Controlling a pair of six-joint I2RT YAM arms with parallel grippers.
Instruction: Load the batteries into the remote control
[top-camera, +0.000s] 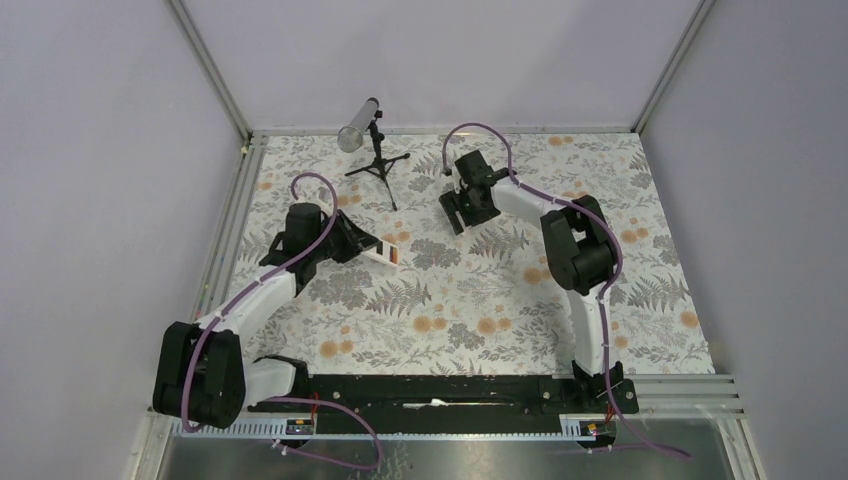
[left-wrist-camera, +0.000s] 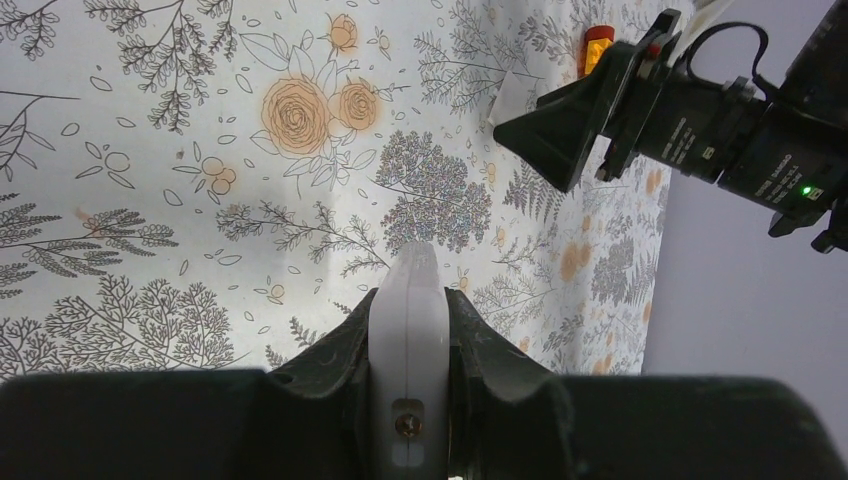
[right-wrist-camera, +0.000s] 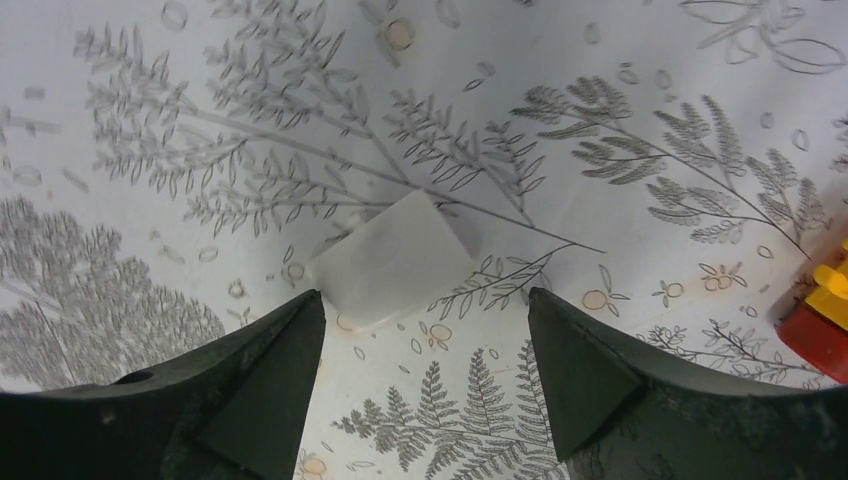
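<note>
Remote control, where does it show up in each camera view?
Top external: remote control left of centre, in the left hand.
Left wrist: bottom centre, white edge between the fingers.
Right wrist: not in it.
Shared landmark: white flat piece by the right hand, in both wrist views.

Bare floral cloth (top-camera: 470, 300) spans the middle; a small tripod (top-camera: 379, 160) stands at the back.

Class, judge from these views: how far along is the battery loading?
Done: the left gripper is shut on the remote control. In hand: the right gripper hangs open over a white flat piece on the table, perhaps a cover. Left: the loading itself; nothing else is gripped.
</note>
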